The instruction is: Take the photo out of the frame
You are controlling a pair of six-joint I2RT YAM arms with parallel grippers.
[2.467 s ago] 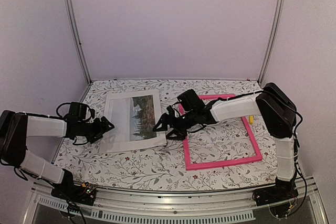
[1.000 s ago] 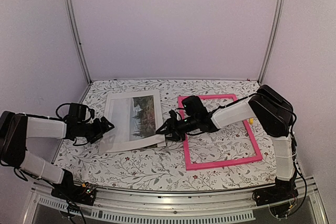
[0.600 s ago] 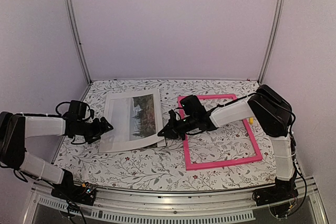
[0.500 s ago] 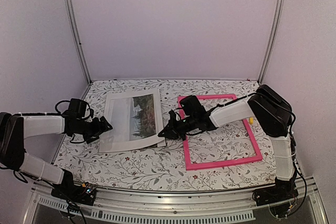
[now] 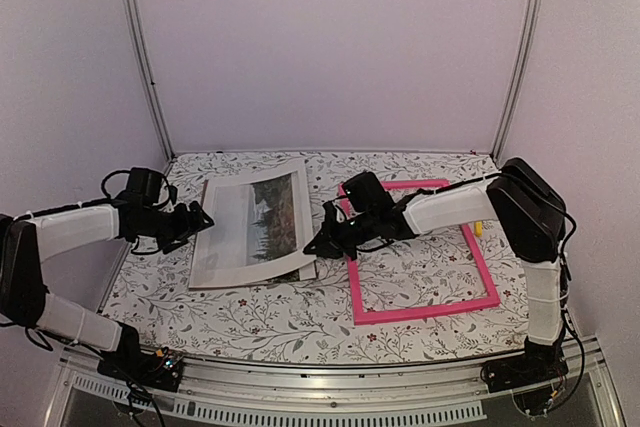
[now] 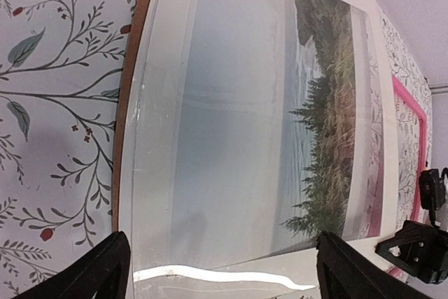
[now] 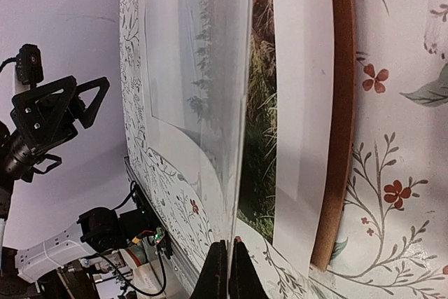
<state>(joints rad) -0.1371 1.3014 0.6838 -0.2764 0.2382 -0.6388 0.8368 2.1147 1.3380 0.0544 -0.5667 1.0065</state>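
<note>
Right wrist view: right tool (image 7: pixel 227 245) pinched on clear sheet (image 7: pixel 196 68) above photo (image 7: pixel 295 89); left tool (image 6: pixel 220 246) spread apart.

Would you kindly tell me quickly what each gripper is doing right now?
Left gripper: jaws open, holding nothing.
Right gripper: jaws shut on the thin clear sheet over the white-margined landscape photo.

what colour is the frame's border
The frame has a bright pink border, clearest in the top external view.
</note>
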